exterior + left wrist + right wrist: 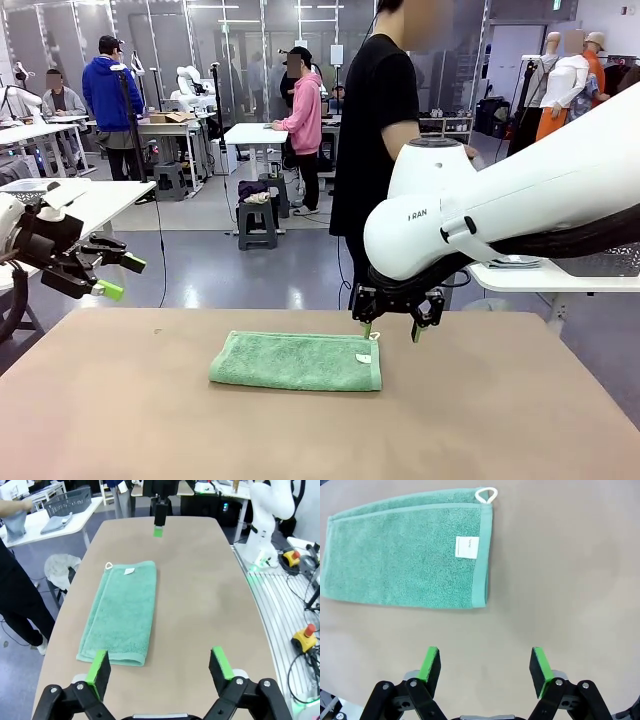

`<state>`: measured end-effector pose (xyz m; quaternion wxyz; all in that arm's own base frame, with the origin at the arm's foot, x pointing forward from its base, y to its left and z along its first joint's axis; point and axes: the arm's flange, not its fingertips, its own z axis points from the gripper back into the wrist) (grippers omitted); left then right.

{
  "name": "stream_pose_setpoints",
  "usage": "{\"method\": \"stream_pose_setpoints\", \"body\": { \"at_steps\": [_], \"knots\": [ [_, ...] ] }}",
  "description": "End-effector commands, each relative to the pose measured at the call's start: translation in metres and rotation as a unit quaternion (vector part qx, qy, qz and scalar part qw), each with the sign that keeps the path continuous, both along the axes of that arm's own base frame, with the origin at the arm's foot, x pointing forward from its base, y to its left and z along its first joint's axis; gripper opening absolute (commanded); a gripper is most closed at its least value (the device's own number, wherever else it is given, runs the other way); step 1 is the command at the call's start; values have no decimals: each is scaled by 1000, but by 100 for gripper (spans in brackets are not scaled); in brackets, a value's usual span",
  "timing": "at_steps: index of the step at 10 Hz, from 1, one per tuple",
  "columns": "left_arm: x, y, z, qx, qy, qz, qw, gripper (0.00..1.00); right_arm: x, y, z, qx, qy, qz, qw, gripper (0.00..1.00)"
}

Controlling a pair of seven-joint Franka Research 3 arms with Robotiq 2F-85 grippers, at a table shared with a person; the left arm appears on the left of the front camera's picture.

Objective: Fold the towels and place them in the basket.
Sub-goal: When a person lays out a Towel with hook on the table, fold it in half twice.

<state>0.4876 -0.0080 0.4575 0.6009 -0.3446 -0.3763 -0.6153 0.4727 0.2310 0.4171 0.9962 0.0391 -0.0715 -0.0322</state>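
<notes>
Towel (295,361) lies folded lengthwise on the desk (520,420); left jaws and right jaws stand wide, empty, with the right ones near its looped end. Another fold likely wants level corner pinches and matched edges, all before the basket (67,501).

Letters "RAN" on white joint of right arm (425,215); print on white label (467,547) of towel (395,560) unreadably small.
</notes>
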Motion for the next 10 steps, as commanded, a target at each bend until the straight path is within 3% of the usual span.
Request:
{"method": "stream_pose_setpoints", "body": {
  "at_steps": [1,7,10],
  "knots": [
    [-2,-1,1,2,-3,3,1000,100,16,10,-17,2,-11,-29,1000,90],
    [-2,-1,1,2,-3,3,1000,100,55,14,-92,-17,-50,-60,997,90],
    [-2,-1,1,2,-3,3,1000,100,70,21,-114,-21,-59,-71,996,90]
  ]
}}
